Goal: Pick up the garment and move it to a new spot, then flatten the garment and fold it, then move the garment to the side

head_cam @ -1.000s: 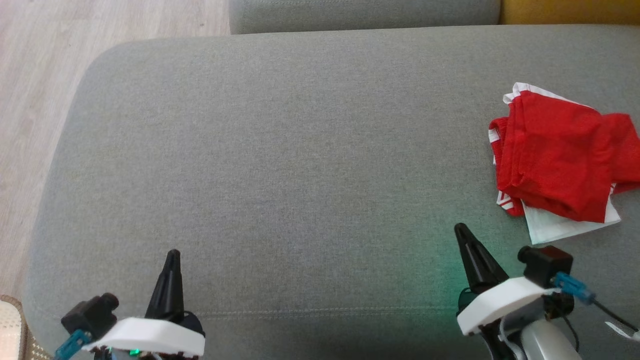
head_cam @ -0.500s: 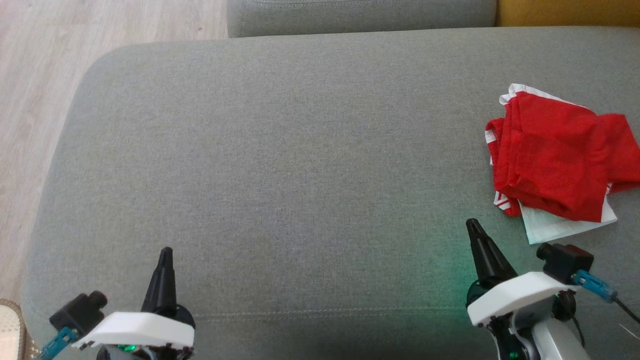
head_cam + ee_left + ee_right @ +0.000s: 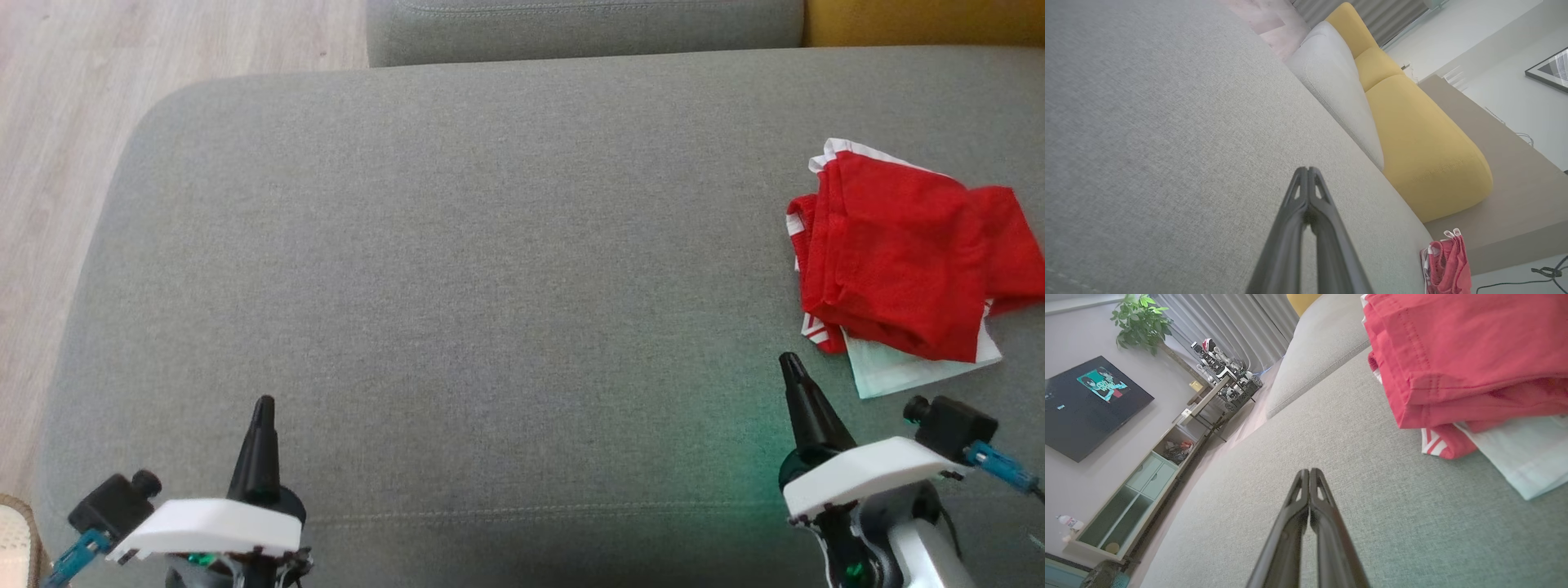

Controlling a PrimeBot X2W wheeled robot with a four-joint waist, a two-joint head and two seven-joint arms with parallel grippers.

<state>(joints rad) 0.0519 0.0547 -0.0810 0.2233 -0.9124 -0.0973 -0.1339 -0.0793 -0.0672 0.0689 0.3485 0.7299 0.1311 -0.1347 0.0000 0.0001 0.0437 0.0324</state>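
The garment (image 3: 898, 253) looks soft and floppy; pinch its folded edge. Left gripper (image 3: 263, 404) and right gripper (image 3: 789, 361) fingers are pressed together, empty.

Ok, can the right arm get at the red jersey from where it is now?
Probably yes. The right gripper sits just short of the garment, with only bare grey cushion between them. It is shut, so it would need to open first.
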